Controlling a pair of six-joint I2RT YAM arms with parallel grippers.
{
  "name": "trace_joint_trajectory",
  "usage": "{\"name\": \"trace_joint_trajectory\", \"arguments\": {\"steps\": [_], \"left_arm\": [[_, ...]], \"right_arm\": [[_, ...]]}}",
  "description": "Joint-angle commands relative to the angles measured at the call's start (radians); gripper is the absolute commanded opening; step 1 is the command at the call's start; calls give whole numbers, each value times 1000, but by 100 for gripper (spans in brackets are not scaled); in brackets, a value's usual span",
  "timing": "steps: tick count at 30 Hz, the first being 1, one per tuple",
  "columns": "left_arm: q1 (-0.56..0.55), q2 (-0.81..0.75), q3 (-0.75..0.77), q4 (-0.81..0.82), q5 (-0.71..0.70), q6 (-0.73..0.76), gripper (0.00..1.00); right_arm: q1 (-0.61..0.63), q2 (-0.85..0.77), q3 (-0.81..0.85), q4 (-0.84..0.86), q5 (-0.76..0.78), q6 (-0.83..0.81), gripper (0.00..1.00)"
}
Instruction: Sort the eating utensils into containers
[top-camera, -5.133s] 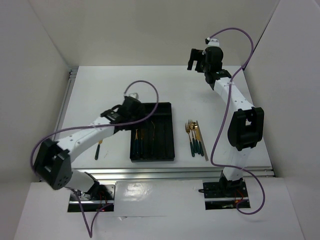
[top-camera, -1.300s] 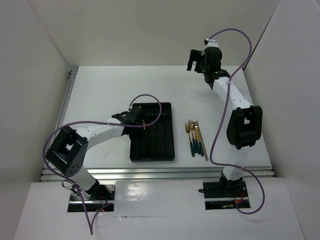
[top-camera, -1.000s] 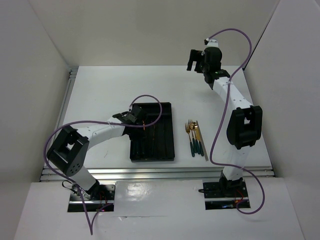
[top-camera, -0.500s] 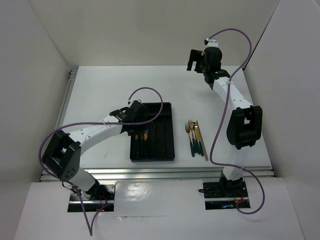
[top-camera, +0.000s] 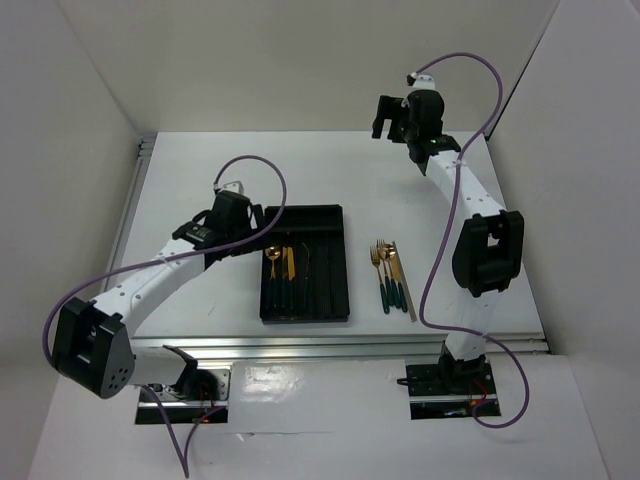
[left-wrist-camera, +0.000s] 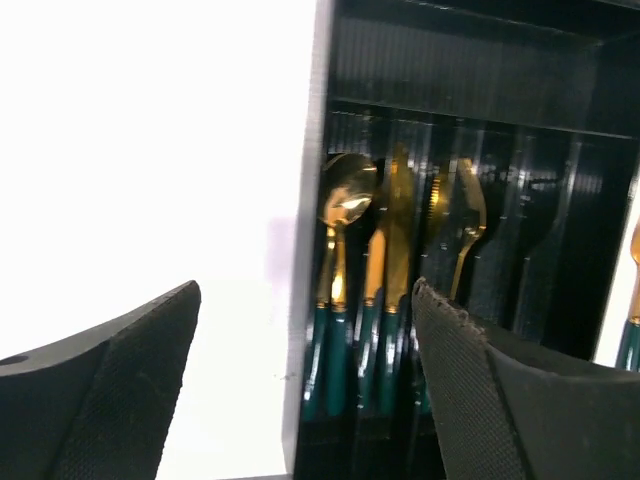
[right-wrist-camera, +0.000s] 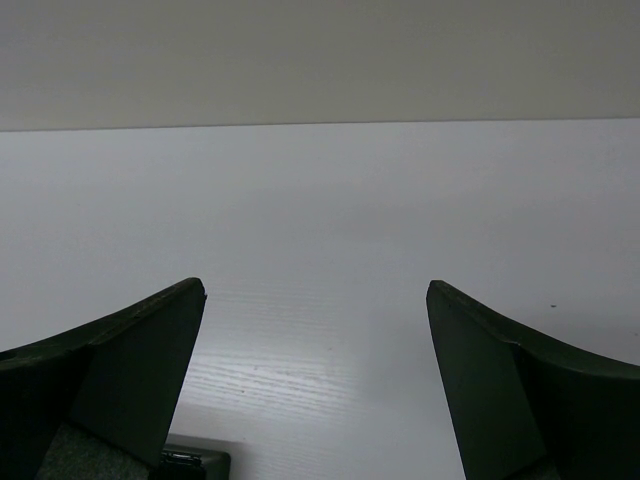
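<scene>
The black tray (top-camera: 330, 215) lies mid-table, with its left wall in the left wrist view (left-wrist-camera: 318, 100). In its left compartments lie a gold spoon (top-camera: 272, 262), a knife (top-camera: 288, 264) and a fork (top-camera: 308, 262), all with green handles. The left wrist view shows the spoon (left-wrist-camera: 340, 210), knife (left-wrist-camera: 392, 230) and fork (left-wrist-camera: 466, 212) too. My left gripper (top-camera: 243, 232) hangs open and empty above the tray's left edge (left-wrist-camera: 305, 300). More utensils (top-camera: 388, 270) and a thin silver piece (top-camera: 411, 298) lie on the table right of the tray. My right gripper (top-camera: 393, 112) is open and empty, raised at the far back (right-wrist-camera: 315, 290).
White walls close in the table on the left, back and right. An aluminium rail (top-camera: 340, 343) runs along the near edge. Purple cables loop from both arms. The right wrist view shows only bare white table, wall and a corner of the black tray.
My left gripper has drawn back to the left from above the tray, leaving the spoon lying in the leftmost compartment. The right arm has not moved.
</scene>
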Motion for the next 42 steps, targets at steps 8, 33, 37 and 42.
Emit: {"name": "trace_joint_trajectory", "arguments": {"steps": [8,33,37,42], "left_arm": [[61,-202,-228,129,82,25,93],[61,-297,-359,276,152,53,94],[61,-297,-368,289,172,53,94],[61,-306,-377,300,182,53,100]], "right_arm": [[-2,-92,-41,68,-43,-6,100],[-2,-178,-216,21,-191,136,100],[-2,-187,-265,-92,-176,175,100],[-2,-261,-369,-122,-106,204,99]]}}
